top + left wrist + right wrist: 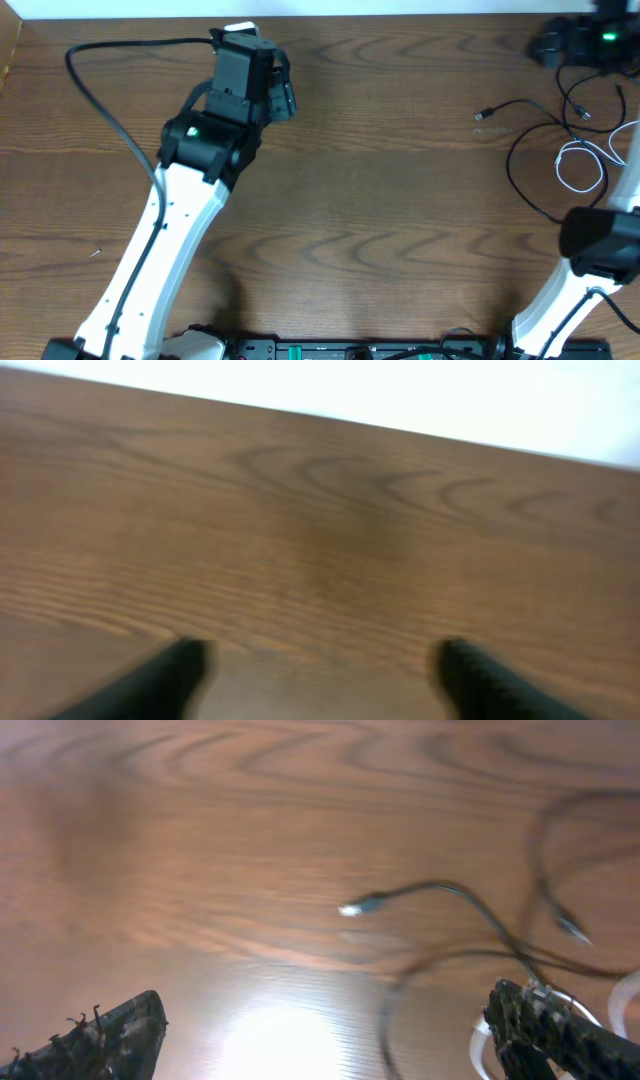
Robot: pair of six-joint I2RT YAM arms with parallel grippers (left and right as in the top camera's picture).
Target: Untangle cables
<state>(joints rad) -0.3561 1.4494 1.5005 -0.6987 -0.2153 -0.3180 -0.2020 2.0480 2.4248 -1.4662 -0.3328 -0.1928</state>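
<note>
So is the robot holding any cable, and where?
Nothing is held. The left gripper and right gripper are open and empty; the cables lie on the table.

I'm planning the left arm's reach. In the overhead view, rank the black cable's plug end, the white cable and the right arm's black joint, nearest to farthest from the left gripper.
From the left gripper:
1. black cable's plug end, upper right of the table
2. white cable, far right
3. right arm's black joint, lower right edge
</note>
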